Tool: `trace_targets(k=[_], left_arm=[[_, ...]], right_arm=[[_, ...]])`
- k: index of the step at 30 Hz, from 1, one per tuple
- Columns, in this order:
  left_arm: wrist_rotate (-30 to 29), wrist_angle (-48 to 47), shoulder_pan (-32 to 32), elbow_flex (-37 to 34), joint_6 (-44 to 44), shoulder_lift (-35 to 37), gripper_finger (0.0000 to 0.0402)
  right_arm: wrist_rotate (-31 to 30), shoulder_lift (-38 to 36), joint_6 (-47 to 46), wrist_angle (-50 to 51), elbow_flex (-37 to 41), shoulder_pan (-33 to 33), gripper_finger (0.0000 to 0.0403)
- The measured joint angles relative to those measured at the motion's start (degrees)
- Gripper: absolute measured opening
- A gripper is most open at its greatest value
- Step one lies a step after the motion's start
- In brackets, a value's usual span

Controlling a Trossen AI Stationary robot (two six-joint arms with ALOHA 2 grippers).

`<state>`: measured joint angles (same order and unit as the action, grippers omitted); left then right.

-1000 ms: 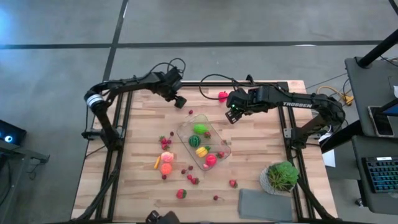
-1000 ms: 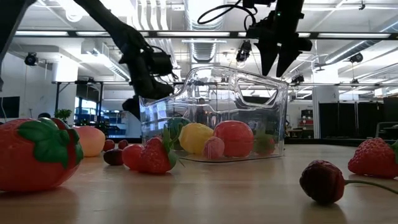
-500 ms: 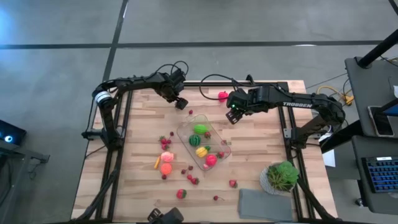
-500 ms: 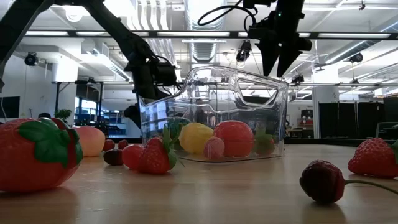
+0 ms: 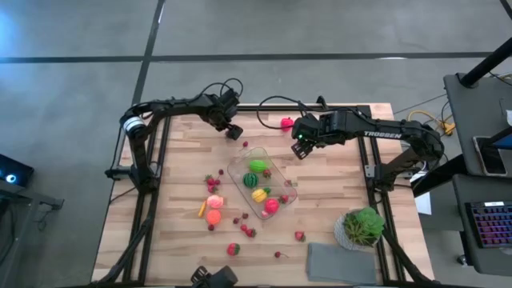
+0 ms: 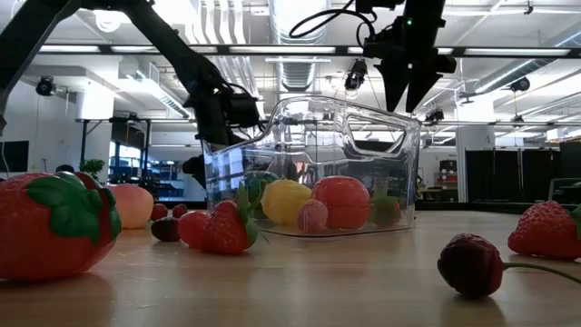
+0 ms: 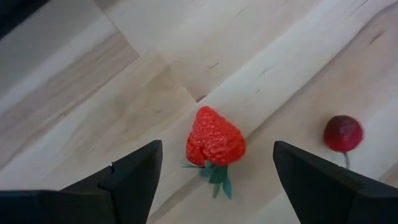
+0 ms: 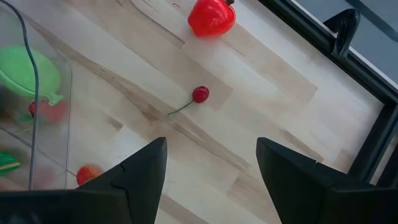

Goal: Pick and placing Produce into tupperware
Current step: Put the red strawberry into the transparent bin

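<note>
The wooden table (image 5: 336, 172) carried a clear tupperware (image 5: 262, 186) near its middle, set at an angle. Inside it lay a green piece (image 5: 257, 166), a striped green one (image 5: 250, 181), a yellow one (image 5: 259, 194) and a red one (image 5: 271, 206). More produce lay loose on the wood beside the tub, among it an orange fruit (image 5: 213, 216), and a potted plant (image 5: 362, 227) and a grey cloth (image 5: 340, 262) sat at one corner. The right gripper (image 5: 298, 150) hung above the table just beyond the tub's far end, fingers parted and grasping nothing, with a cherry (image 8: 199, 94) and a red pepper-like piece (image 8: 211, 17) ahead of it. The left gripper (image 5: 233, 133) hovered at the table's far side, fingers spread wide and empty, over a strawberry (image 7: 214, 137) with a dark cherry (image 7: 342, 133) near it.
</note>
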<state>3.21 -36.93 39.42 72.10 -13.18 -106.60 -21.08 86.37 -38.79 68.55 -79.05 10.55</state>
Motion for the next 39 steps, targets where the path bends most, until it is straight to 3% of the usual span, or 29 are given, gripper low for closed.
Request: trace_targets(k=[14,33,39], left_arm=[[0.19,0.50,-0.04,0.08,0.06,-1.71,0.0284],[-0.12,2.46,-0.04,-0.23,0.43,-1.80,0.0147],[-0.11,2.40,-0.04,-0.22,0.49,-1.80,0.0125]], right_arm=[[-0.02,-0.04,-0.13,0.24,0.00,0.00,0.0240],[-0.05,-0.04,-0.08,0.27,0.00,0.00,0.0237],[-0.04,-0.04,0.04,0.35,0.00,0.00,0.0239]])
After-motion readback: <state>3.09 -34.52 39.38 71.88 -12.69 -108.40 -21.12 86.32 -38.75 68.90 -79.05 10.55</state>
